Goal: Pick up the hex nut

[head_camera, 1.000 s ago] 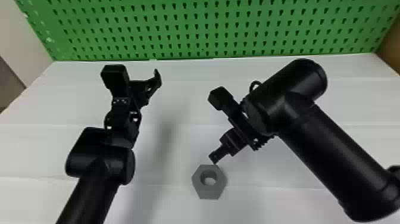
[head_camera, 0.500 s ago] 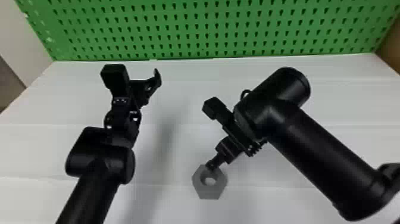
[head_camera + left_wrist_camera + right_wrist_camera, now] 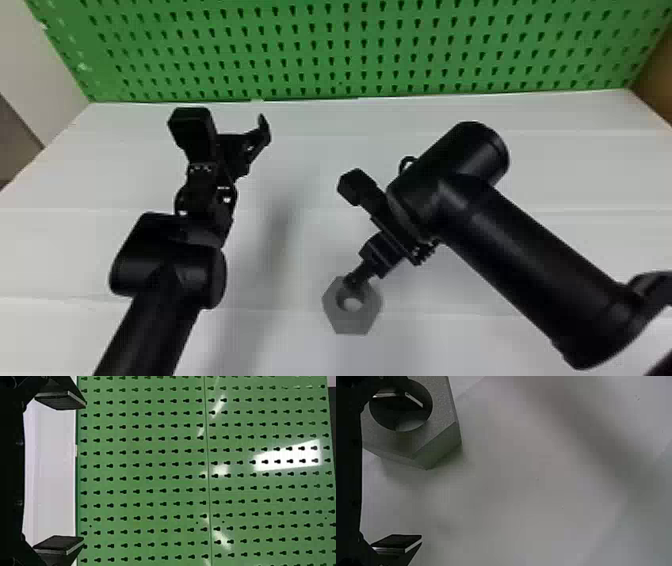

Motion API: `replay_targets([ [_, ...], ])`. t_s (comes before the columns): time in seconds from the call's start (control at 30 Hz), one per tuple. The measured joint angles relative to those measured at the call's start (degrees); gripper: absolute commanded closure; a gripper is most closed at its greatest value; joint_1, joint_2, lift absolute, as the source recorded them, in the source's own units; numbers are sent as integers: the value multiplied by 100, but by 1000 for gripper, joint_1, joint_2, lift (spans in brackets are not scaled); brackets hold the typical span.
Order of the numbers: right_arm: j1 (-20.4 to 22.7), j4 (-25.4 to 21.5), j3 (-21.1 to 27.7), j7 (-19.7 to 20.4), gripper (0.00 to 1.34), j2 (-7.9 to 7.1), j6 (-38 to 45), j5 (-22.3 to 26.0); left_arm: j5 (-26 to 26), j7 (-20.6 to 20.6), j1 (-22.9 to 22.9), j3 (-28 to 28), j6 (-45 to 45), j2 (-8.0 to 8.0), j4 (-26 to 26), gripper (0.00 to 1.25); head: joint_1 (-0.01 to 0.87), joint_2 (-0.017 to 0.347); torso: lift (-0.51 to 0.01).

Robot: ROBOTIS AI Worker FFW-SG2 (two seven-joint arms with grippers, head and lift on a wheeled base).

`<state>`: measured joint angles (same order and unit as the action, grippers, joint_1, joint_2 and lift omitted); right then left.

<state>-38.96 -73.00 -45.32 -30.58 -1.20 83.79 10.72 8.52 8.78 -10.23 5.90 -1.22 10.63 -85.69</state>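
Right wrist view: hex nut (image 3: 423, 435), fingertip (image 3: 401, 403) (just one) inside.

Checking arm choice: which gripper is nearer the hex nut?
Right. The right gripper has one finger at the nut's hole; the left gripper is well left of it and farther forward.

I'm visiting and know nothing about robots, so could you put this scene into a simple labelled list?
Nut: gray hex nut, lying flat, hole upward
Surface: white table
Background: green board with rows of holes
Right gripper: open, one finger at the nut's hole, the other out beside the nut
Left gripper: open, holding nothing, facing the board
Picked up: not yet
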Motion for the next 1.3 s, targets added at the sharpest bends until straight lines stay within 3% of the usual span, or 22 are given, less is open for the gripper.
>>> replay_targets([
  [0.23,-12,101,-64,-413,121,38,-126,-437,0,0,-5,5,-1,0,0,90,785,150,-80],
  [0.77,-40,272,-251,-717,153,50,-160,-547,0,0,-14,-10,-10,0,0,90,785,150,-80],
  [0.83,-42,286,-255,-727,318,50,-165,-561,0,0,-14,-10,-10,0,0,90,785,150,-80],
  [0.9,-42,298,-261,-736,657,50,-168,-576,-2,0,-16,-10,-10,0,0,90,785,150,-80],
  [0.97,-42,306,-262,-739,866,50,-169,-587,-5,0,-18,-10,-11,0,0,90,785,150,-80],
  [1.3,-49,312,-245,-746,914,58,-198,-678,-10,0,-23,-10,-24,0,0,90,785,150,-80],
])
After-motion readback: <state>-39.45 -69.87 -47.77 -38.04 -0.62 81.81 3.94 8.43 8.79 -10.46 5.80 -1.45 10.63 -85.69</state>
